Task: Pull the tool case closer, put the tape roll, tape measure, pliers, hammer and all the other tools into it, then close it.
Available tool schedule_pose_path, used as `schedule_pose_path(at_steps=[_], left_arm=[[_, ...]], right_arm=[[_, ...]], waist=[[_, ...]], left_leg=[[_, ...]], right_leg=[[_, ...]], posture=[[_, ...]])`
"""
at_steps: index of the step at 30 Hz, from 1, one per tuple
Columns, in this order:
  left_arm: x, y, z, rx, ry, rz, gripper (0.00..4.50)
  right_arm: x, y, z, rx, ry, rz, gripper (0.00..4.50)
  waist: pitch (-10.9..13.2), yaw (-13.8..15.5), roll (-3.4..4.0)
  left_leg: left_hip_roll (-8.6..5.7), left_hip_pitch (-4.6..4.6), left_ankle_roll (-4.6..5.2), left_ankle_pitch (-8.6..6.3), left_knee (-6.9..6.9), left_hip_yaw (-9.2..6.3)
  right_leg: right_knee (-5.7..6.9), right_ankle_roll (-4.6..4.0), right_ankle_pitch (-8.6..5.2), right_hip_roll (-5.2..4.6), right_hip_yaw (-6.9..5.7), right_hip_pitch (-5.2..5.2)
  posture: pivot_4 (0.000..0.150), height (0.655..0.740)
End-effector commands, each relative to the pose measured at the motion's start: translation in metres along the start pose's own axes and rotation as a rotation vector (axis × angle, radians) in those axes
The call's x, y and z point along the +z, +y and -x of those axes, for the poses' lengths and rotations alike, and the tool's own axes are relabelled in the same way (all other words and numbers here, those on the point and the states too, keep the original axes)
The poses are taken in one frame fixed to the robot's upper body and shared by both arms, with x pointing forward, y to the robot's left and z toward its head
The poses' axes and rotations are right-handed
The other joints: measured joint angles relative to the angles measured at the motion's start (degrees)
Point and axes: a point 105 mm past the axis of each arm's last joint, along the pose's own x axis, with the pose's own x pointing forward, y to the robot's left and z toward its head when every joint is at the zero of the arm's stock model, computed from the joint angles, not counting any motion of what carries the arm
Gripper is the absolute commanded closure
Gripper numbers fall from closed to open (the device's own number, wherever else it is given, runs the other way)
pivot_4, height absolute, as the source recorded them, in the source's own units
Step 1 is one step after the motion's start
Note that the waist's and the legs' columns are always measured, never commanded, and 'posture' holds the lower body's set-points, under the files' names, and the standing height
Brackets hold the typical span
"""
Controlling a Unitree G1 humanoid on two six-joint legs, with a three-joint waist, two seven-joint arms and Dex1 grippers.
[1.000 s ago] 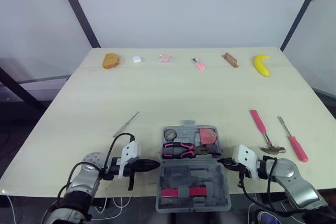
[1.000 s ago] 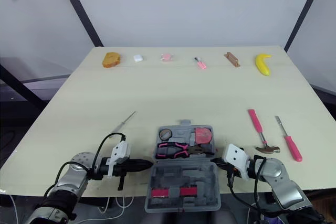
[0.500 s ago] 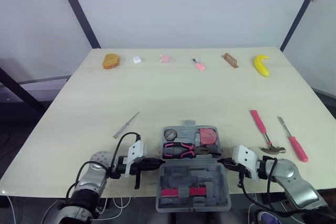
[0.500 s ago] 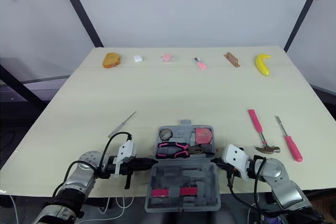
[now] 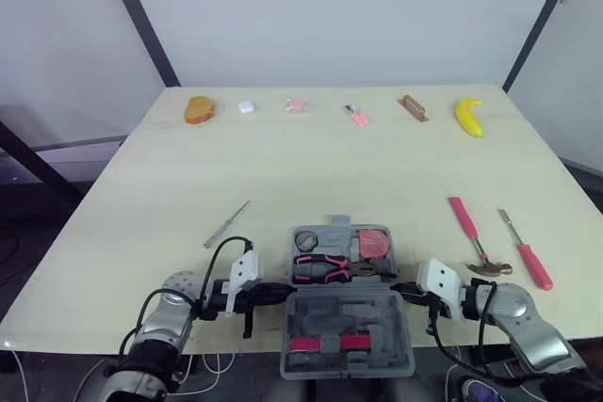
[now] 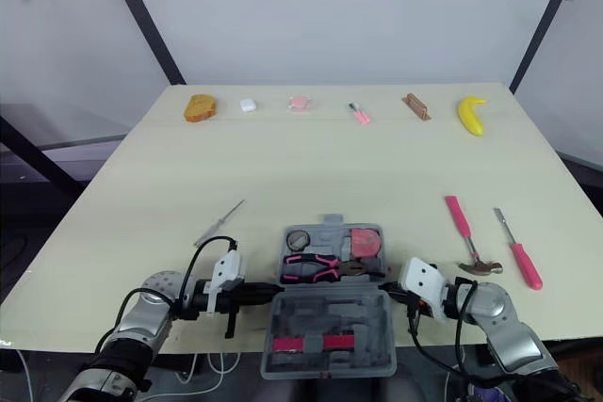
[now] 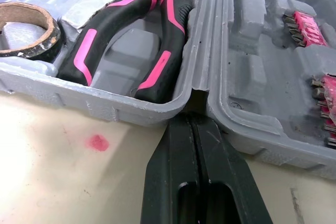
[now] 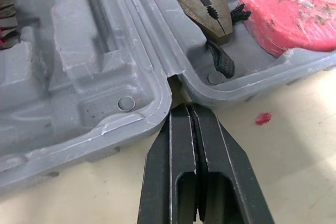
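Left eye view: the open tool case (image 5: 347,303) lies at the lower centre of the frame, at the near edge of the table (image 5: 311,167), with its hinge running across the picture. Its upper half holds the tape roll (image 5: 304,242), the pink-handled pliers (image 5: 328,270) and the red tape measure (image 5: 375,243). The lower half carries two pink strips of bits (image 5: 328,343). The left gripper (image 5: 281,291) reaches in from the lower left and the right gripper (image 5: 403,287) from the lower right, each pointing at one end of the hinge. The wrist views show both pairs of black fingers pressed flat together with nothing between them, their tips at the notch where the two halves meet. At the lower right, outside the case, lie the hammer (image 5: 464,220) and a pink-handled screwdriver (image 5: 534,266), side by side but apart. A thin metal tool (image 5: 227,224) lies left of centre. Across the upper part of the table runs a row of small things, from a brown bread piece (image 5: 199,108) to a banana (image 5: 468,116).
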Motion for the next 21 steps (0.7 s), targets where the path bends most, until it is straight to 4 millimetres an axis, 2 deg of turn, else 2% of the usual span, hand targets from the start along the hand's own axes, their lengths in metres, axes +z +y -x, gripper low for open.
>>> schedule_pose_path(at_steps=[1,12,21], left_arm=[[0.013,0.010,-0.008,0.034,-0.028,-0.037,4.50],[0.028,0.041,0.004,0.137,-0.039,-0.055,4.50],[0.032,0.047,0.007,0.145,-0.029,-0.070,4.50]], right_arm=[[0.022,-0.010,-0.005,-0.022,-0.087,0.025,4.48],[0.026,-0.023,-0.014,-0.049,-0.091,0.042,4.48],[0.026,-0.034,-0.023,-0.088,-0.092,0.049,4.48]], waist=[[0.01,0.03,0.01],[0.19,-0.22,-0.14],[0.22,-0.22,-0.16]], left_leg=[[0.00,-0.02,0.00,0.00,0.01,-0.01],[0.00,-0.24,0.00,-0.01,0.11,-0.03],[0.00,-0.26,0.00,-0.01,0.11,-0.03]], right_leg=[[0.00,0.00,0.00,0.00,-0.01,-0.01],[-0.03,0.01,0.00,0.00,-0.07,-0.15],[-0.03,0.01,0.00,-0.01,-0.08,-0.16]], posture=[[0.150,0.7400],[0.150,0.7400],[0.150,0.7400]])
